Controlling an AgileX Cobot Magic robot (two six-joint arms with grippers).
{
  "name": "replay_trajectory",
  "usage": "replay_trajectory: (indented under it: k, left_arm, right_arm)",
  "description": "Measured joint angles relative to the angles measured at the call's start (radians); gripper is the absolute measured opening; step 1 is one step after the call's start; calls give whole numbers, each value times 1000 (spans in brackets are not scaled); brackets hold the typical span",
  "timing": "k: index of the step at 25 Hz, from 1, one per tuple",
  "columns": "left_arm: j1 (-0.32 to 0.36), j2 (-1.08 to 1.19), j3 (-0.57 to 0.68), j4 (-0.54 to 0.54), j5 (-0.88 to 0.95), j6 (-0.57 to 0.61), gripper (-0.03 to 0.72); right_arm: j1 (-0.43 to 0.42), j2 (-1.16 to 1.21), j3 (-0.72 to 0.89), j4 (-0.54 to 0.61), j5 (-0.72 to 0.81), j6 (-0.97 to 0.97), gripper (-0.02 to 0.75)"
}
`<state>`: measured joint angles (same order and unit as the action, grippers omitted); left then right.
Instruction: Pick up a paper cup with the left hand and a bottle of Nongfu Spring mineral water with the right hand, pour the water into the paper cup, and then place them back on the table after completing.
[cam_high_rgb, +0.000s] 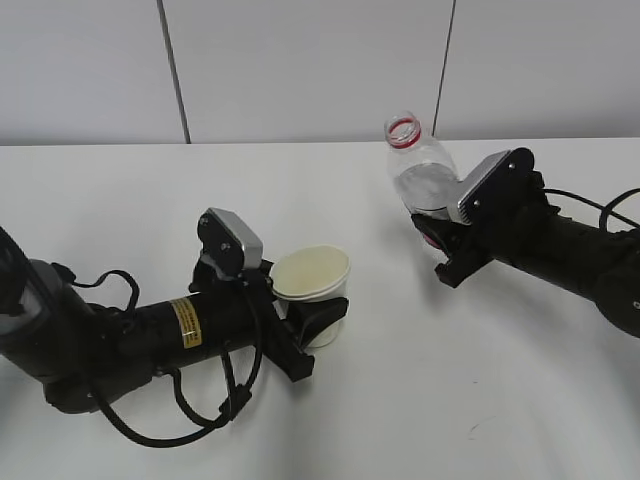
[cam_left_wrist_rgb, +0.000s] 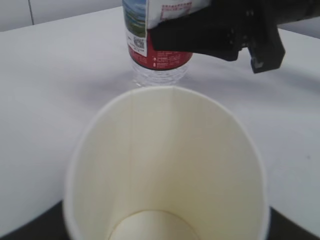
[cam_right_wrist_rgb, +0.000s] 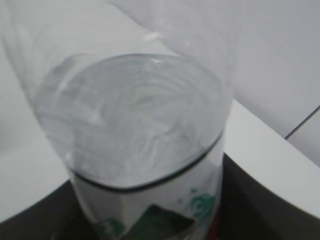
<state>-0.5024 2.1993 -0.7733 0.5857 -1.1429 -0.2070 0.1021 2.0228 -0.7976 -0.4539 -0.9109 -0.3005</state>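
Paper cup (cam_high_rgb: 313, 280) upright at table centre-left, clamped in left hand (cam_high_rgb: 318, 322), black jaws pressed on cup's lower sides. Cup interior (cam_left_wrist_rgb: 165, 170) pale cream, looks dry and bare down to round base in left wrist view. Cup bottom hidden by gripper, so cannot tell whether resting on table (cam_high_rgb: 400, 400) or lifted just off it.

Bottle (cam_high_rgb: 425, 180) to the right of cup and farther back, well apart from it, leaning slightly left, cap off, red ring at open neck. Clamped in right hand (cam_high_rgb: 442, 240) around labelled middle; jaws closed on red-and-white label (cam_left_wrist_rgb: 157, 37). Base looks on or just above tabletop in left wrist view; cannot tell which. Water (cam_right_wrist_rgb: 132, 120) inside, surface just above label in right wrist view, upper part of bottle clear.

Yellow sticker (cam_high_rgb: 184, 323) on left arm. Black cable (cam_high_rgb: 180, 420) looping beneath it on white tabletop. Grey panelled wall (cam_high_rgb: 300, 70) behind.
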Motion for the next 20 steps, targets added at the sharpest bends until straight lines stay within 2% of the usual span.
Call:
replay_trajectory:
  k: [8,20]
  left_arm:
    - [-30,-1,0,2,1,0,386]
    - [-34,-58,0,0,3,0,386]
  right_arm:
    - [0,-1,0,-4,-49,-170,426]
    - [0,-51,0,-6,-65,-325,425]
